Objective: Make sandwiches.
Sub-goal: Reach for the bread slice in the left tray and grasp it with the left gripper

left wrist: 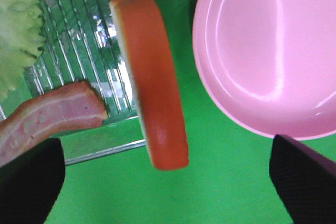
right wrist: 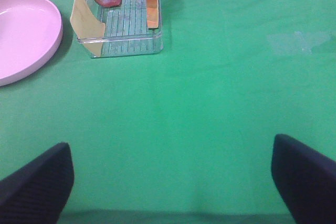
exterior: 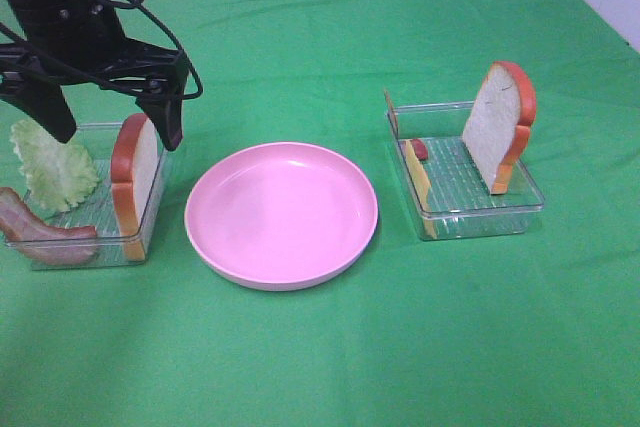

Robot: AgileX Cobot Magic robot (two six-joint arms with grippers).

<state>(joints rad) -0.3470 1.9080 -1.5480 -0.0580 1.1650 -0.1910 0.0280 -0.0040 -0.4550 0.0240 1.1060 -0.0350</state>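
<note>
Overhead: left gripper (exterior: 110, 119) hangs over the left tray (exterior: 100, 209), jaws spread wide, holding nothing. That tray has the lettuce leaf (exterior: 52, 167) at the far side, a bacon strip (exterior: 40, 230) along the near edge, and the left bread slice (exterior: 137, 179) standing on edge at the wall beside the pink plate (exterior: 282, 215). The plate sits between the two trays. In the right tray (exterior: 480, 219) the right bread slice (exterior: 497, 122) stands tilted, and the cheese slice (exterior: 418, 179) leans on the plate-side wall with a second bacon strip (exterior: 420, 150) just behind it. Left wrist: fingertips (left wrist: 26, 182) far apart, left bread slice (left wrist: 152, 82) crust-on in line with the gap, touching neither. Right wrist: right gripper (right wrist: 170, 182) wide open and empty over the green cloth (right wrist: 210, 103), well apart from the right tray (right wrist: 128, 43).
</note>
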